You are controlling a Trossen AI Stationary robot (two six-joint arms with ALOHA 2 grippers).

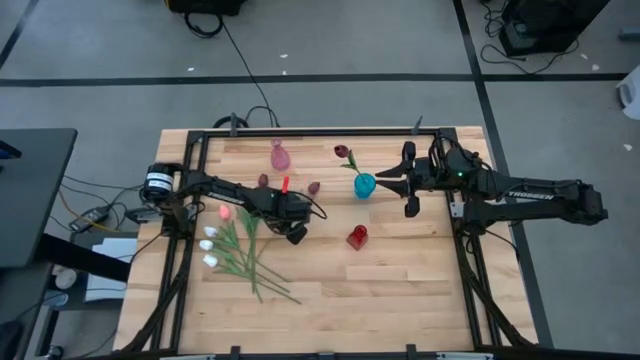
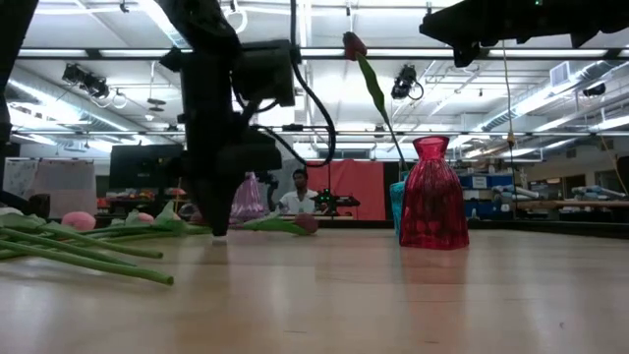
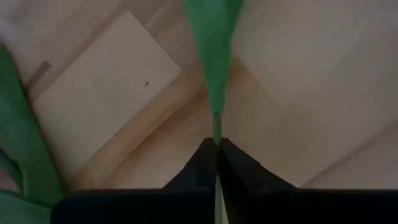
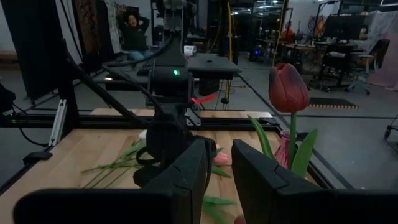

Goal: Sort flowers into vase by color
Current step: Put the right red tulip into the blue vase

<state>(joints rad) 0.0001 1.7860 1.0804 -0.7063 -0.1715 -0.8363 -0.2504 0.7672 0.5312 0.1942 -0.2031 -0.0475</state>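
Wooden table: your work surface, inside a black frame.

Left arm: reaches in across the table's left half. Your left gripper sits low at the tabletop, just right of the flower pile. In the left wrist view its fingers are pinched together on a thin green stem that widens into a leaf further out.

Right arm: comes in from the right edge. Your right gripper hangs above the table beside the teal vase, jaws slightly parted, nothing between them.

Loose flowers: lying in a fan at the left, stems crossing; white heads nearest the left edge, a pink head above them. Two dark red heads lie further back, near the pink vase.

Vases, three:
- Pink vase, at the back, upright.
- Teal vase, centre right, holding one dark red tulip that leans towards the back.
- Red vase, in front of the teal one, standing apart from it.
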